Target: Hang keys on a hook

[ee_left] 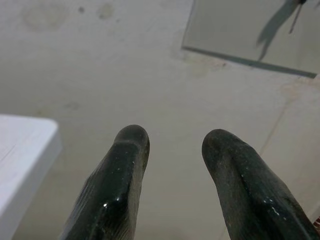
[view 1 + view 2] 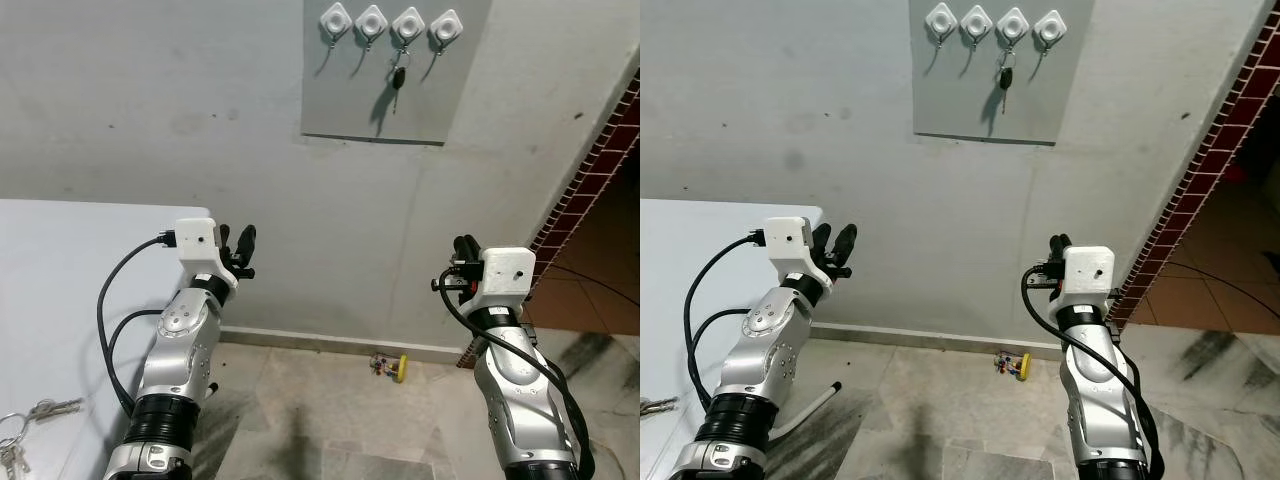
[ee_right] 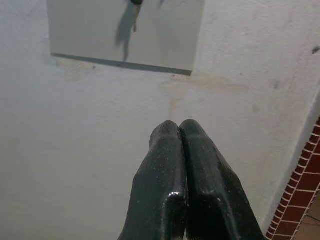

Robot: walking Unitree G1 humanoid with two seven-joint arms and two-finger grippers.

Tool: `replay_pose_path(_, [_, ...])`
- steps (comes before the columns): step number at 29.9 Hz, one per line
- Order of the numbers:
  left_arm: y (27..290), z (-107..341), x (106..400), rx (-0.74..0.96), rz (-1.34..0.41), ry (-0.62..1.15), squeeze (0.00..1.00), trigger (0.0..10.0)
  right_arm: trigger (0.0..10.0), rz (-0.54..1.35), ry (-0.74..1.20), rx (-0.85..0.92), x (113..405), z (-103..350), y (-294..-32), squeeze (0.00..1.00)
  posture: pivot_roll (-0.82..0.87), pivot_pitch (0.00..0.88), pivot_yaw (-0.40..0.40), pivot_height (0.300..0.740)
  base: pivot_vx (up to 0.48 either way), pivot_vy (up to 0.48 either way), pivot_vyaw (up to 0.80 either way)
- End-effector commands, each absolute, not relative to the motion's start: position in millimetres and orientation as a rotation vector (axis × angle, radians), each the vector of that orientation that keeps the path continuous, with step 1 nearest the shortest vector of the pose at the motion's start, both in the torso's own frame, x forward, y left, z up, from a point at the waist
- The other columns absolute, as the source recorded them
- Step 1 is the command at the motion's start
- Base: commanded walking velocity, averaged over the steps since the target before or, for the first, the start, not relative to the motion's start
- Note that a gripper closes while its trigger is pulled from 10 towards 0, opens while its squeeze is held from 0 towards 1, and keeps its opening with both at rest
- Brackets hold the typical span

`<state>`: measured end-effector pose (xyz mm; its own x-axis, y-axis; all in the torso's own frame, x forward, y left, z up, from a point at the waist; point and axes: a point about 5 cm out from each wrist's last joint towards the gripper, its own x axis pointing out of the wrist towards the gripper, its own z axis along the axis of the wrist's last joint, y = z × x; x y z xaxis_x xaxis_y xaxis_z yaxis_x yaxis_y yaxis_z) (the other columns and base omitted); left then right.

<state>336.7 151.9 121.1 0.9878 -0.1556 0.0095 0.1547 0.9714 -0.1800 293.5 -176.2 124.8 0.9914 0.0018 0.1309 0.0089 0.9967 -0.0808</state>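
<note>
High on the grey wall, a key is hanging from the third of four white hooks. More keys are lying on the white table. Left hand is hovering open; right hand is pressing its fingers together, holding nothing.

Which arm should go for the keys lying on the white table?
Left, likely. The keys lie on the white table at the robot's left, beside the left gripper, whose jaws stand open. The right gripper is across the gap, jaws shut.
</note>
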Motion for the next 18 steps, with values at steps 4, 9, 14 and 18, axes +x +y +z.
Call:
replay_pose_path(4, [150.0, 125.4, 337.9, -0.188, -0.176, -0.007, 0.0, 10.0, 10.0, 0.002, -0.155, -0.091, 292.6, 132.1, -176.0, 0.0, -0.12, 0.0, -0.004, 0.74, 0.296, 0.0, 0.0])
replay_pose_path(9, [148.7, 125.3, 338.2, -0.191, -0.179, -0.005, 0.0, 10.0, 10.0, 0.005, -0.15, -0.094, 291.6, 131.4, -176.1, 0.0, -0.12, 0.0, -0.006, 0.74, 0.335, 0.0, 0.0])
replay_pose_path(14, [147.9, 124.7, 337.8, -0.195, -0.181, -0.003, 0.0, 10.0, 10.0, 0.008, -0.148, -0.095, 290.5, 131.2, -176.4, 0.0, -0.12, 0.0, -0.008, 0.74, 0.338, 0.0, 0.0])
replay_pose_path(18, [147.4, 124.5, 337.5, -0.202, -0.182, -0.003, 0.0, 10.0, 10.0, 0.015, -0.14, -0.101, 290.8, 130.7, -176.0, 0.0, -0.12, 0.0, -0.011, 0.74, 0.328, 0.122, 0.0])
